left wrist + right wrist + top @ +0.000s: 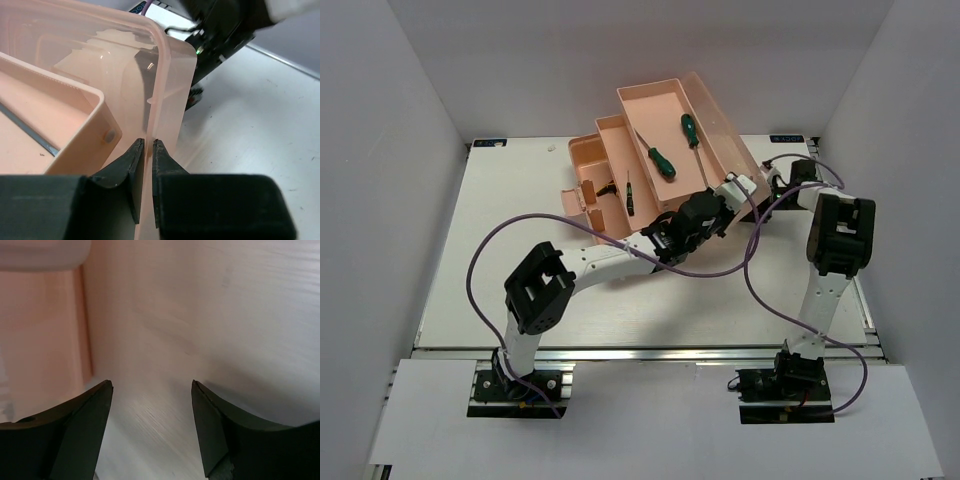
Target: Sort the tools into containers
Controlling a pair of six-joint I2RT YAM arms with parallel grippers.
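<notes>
We are pinching the lid of the toolbox (170,90) with our left gripper (148,146), right gripper (151,385) hanging open; screwdrivers (657,155) are lying in its trays (595,152), so sorting is looking nearly done

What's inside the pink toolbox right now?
The toolbox shows a green-handled screwdriver in its upper tray, a second green one beside it, and a slim dark screwdriver lower down. The left arm hides the near part.

No legible text, brand, number or sign anywhere. Only two small dark tags (490,143) on the far edge of the surface (500,230), lettering too small to read from above.
</notes>
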